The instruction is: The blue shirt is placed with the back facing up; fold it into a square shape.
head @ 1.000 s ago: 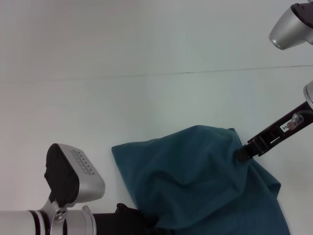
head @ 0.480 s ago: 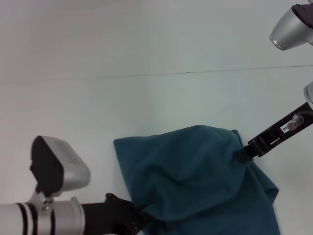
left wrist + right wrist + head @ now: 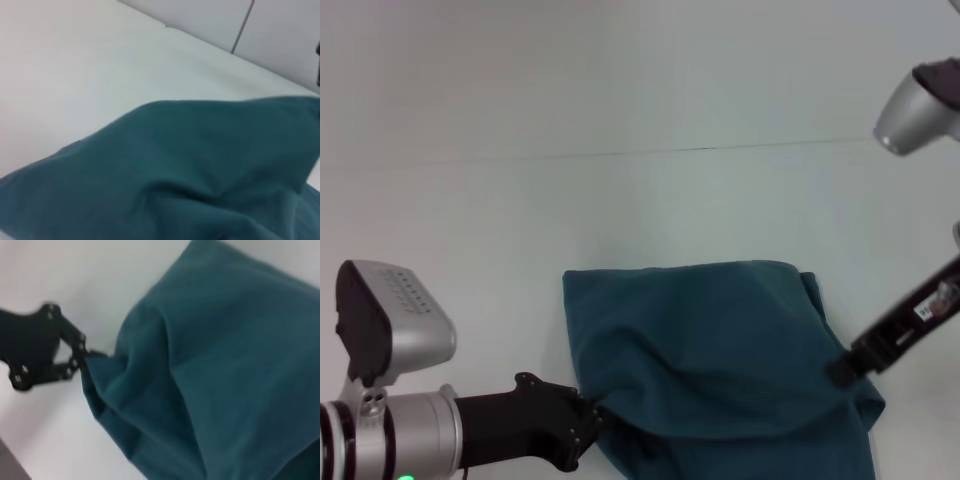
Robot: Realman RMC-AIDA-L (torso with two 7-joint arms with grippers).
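Both pincers, left pincer [image 3: 592, 418] and right pincer [image 3: 840, 372], are pinching opposite edges of the blue shirt [image 3: 710, 350], closed tight; soft, light cloth is sagging between them, best gripped at hems.

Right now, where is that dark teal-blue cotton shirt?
In the head view the dark teal-blue cotton shirt lies low and right of centre on the white table, pinched between left gripper and right gripper.

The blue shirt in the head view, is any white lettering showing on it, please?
No, the blue shirt shows only plain teal fabric between the left gripper and right gripper.

head view overhead, wrist views close on shirt [image 3: 720, 370]
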